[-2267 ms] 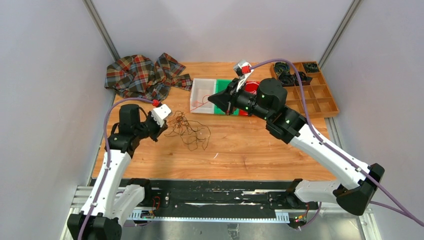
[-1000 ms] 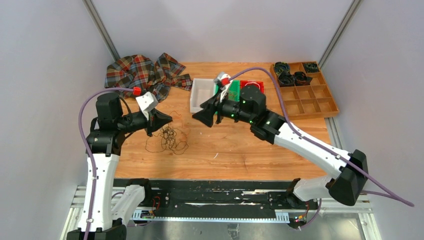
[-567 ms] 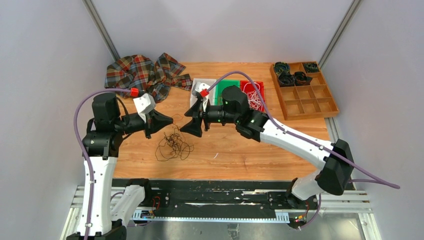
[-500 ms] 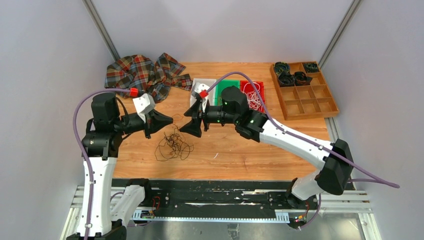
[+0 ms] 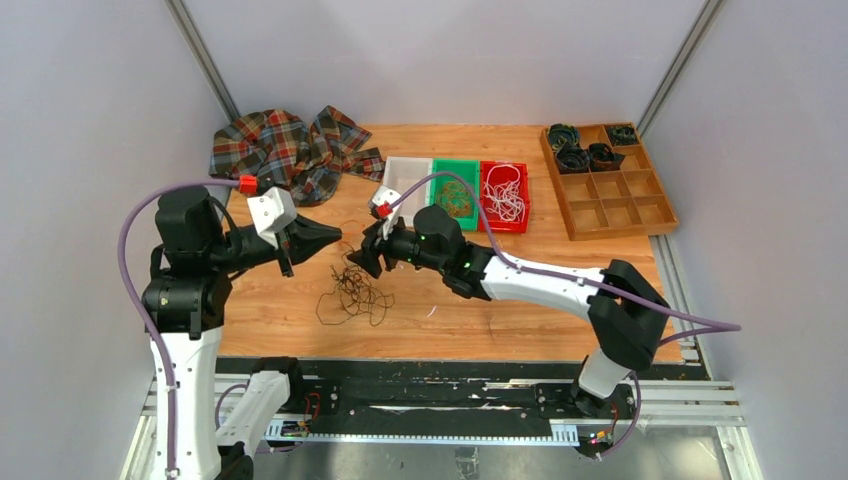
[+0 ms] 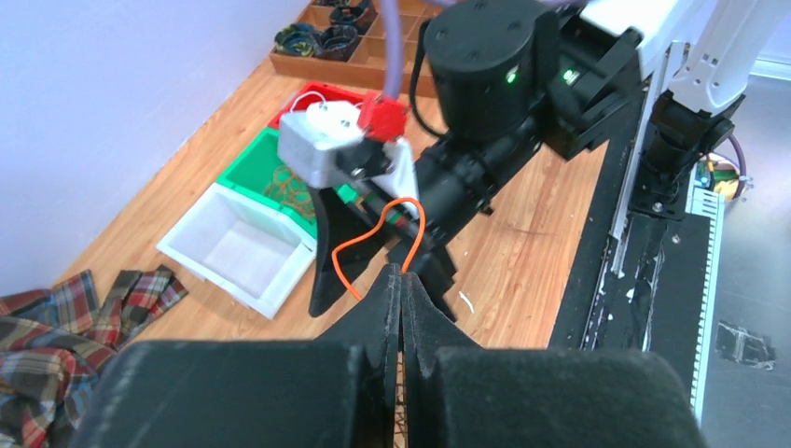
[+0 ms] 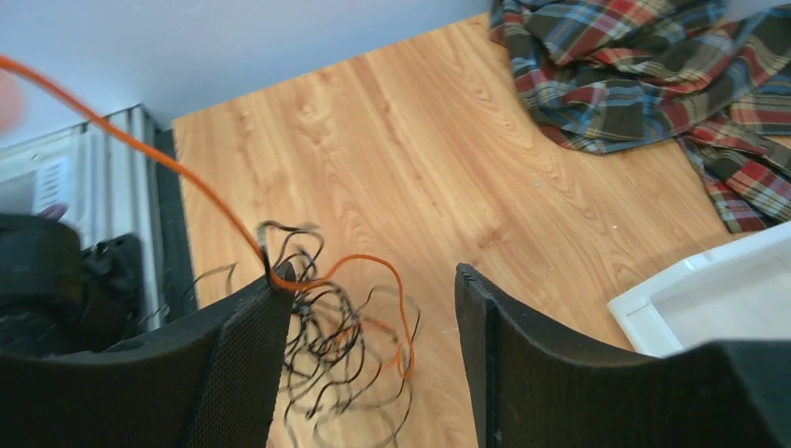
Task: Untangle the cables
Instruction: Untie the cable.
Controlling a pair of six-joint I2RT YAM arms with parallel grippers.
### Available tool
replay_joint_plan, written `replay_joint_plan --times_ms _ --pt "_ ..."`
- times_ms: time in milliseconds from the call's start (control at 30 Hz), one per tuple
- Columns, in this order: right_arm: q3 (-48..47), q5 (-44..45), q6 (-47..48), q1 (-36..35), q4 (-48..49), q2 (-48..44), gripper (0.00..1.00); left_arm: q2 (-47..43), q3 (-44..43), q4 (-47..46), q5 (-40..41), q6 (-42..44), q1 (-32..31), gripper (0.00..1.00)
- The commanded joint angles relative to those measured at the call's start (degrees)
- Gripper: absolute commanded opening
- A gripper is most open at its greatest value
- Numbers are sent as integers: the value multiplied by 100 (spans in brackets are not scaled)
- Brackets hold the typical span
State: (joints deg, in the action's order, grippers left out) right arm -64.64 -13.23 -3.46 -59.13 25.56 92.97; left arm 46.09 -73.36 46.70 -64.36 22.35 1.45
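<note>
Orange wire (image 6: 406, 200), pinched in the closed left gripper (image 6: 401, 275), seems threaded through the dark tangle (image 5: 355, 295) below the partly open right gripper (image 7: 370, 280), so pulling could cinch knots or drag everything.

On the table (image 5: 560, 260), a cloth (image 5: 290, 150) lies at the far left. Right of it, 3 bins (image 5: 403, 180) sit in a row, with cables (image 5: 508, 192) in the middle and right ones. At the far right, a tray (image 5: 660, 215) holds rolls (image 5: 580, 155) in its far compartments. The tangle (image 5: 355, 293) lies near and left of the bins, below the left gripper (image 5: 338, 237) and right gripper (image 5: 363, 258), which face each other.
</note>
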Motion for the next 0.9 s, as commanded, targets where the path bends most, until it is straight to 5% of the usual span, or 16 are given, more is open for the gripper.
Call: replay_joint_plan --times_ms 0,400,667,867 --pt "-60 728 -300 -54 1124 297 62 -88 -279 -18 -190 -167 35 0" --pt "1317 1347 -898 -168 2033 907 61 8 -1100 -672 274 -606 39 0" --pt "1770 1643 -495 -129 1752 198 65 -11 -1157 -2659 552 -1862 39 1" --pt "1368 1086 -324 -125 1470 -697 69 43 -1293 -2904 255 -2092 39 0"
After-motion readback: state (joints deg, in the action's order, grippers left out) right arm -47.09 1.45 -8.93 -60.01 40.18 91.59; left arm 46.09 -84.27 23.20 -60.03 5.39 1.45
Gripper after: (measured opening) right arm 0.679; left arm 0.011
